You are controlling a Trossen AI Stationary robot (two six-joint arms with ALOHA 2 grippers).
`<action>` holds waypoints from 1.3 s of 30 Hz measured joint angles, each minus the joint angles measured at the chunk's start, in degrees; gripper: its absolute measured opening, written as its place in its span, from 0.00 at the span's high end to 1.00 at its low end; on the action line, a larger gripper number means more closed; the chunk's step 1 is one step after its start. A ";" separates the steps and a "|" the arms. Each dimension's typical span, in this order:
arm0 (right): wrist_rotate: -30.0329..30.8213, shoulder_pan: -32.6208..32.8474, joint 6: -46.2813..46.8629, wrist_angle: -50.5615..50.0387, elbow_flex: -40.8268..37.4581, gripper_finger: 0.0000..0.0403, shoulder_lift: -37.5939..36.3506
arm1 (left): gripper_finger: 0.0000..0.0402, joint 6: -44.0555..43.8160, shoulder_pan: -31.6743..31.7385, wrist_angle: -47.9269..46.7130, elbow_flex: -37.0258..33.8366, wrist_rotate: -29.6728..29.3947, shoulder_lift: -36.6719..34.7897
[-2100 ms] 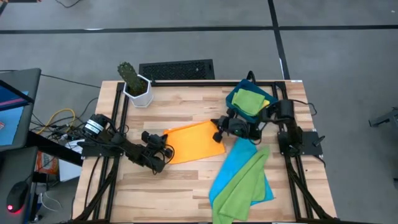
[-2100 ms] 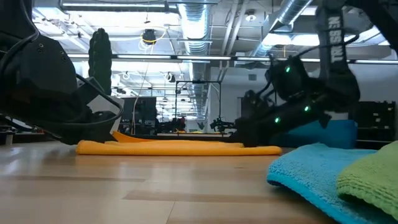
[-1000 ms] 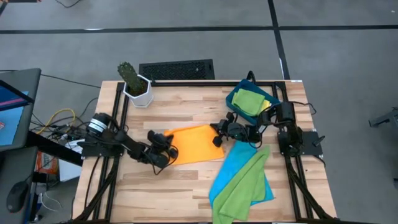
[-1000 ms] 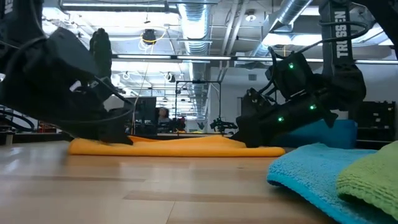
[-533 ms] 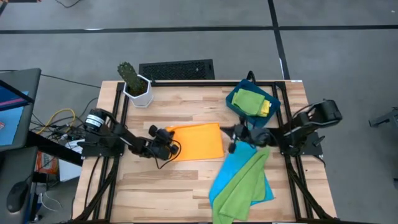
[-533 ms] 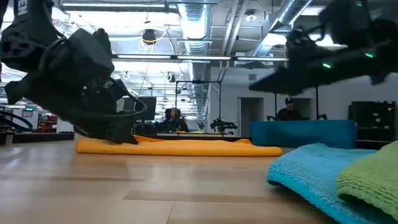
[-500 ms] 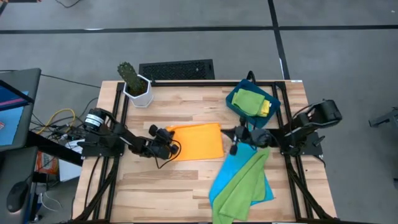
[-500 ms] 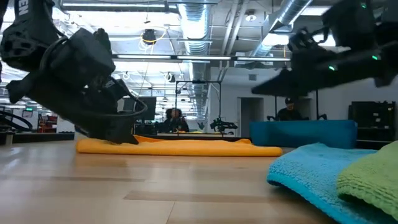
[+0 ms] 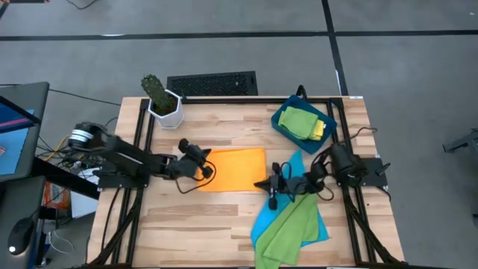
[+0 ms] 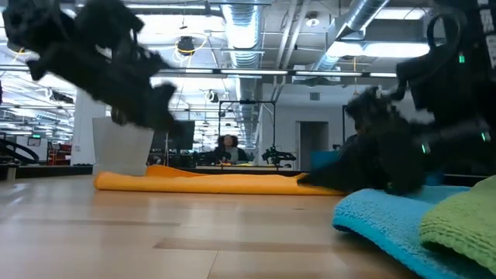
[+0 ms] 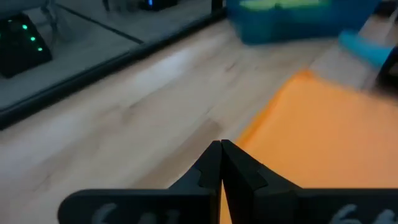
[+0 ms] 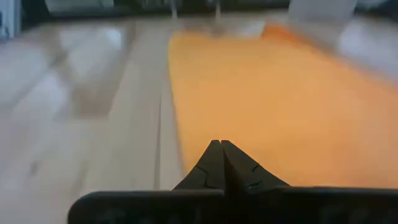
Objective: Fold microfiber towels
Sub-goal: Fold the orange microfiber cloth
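Observation:
An orange microfiber towel [image 9: 233, 169] lies flat, folded into a rectangle, at the table's middle. My left gripper [image 9: 202, 161] hovers shut above the towel's left edge [image 11: 261, 127], clear of it, and shows raised in the low view [image 10: 147, 101]. Low beside the towel's near right corner is my right gripper [image 9: 267, 188], shut, its tips [image 12: 221, 148] over the orange edge. A bright blue towel [image 9: 287, 196] and a lime green towel [image 9: 287, 233] lie heaped at the near right. My right gripper comes in almost level from the table's right, with its shut tips at the near right corner of the orange towel [image 12: 205, 134]. I cannot tell whether they touch the cloth.
A dark-blue tray [image 9: 282, 119] at the far right holds a green towel [image 9: 299, 119] and a yellow one [image 9: 319, 130]. A cactus in a white pot [image 9: 163, 104] stands at the far left. Bare wood lies along the table's near left.
My left gripper has risen off the orange towel's left edge and moved slightly toward the table's far side, staying shut. My right gripper left the towel's right edge, rose, then came toward the near edge and down beside the towel's near right corner.

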 joint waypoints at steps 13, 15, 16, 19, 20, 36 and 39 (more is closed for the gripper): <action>0.68 0.16 1.69 3.96 0.66 0.97 2.47 | 1.00 -8.50 -7.02 4.10 -1.93 -6.75 10.34; 0.68 0.01 1.66 3.23 0.92 0.98 2.47 | 1.00 -9.11 -5.26 5.32 -2.03 -7.15 14.52; 0.63 0.10 1.68 2.94 0.95 0.98 2.42 | 1.00 -10.47 -4.24 6.18 -1.94 -7.71 16.53; 0.51 0.14 2.03 2.75 0.95 0.97 2.42 | 1.00 -13.80 -1.57 6.48 -1.89 -8.55 19.76; 0.49 0.25 2.20 2.48 0.92 0.97 2.38 | 1.00 -14.64 -0.85 6.43 -1.87 -7.66 20.75; 6.55 -6.71 -12.73 0.76 -3.12 0.97 -11.93 | 1.00 -5.01 1.37 3.97 -1.15 -0.76 7.53; 4.05 -12.87 -11.95 -1.70 -2.23 0.97 -11.67 | 1.00 -3.59 0.91 1.46 -1.11 0.67 0.51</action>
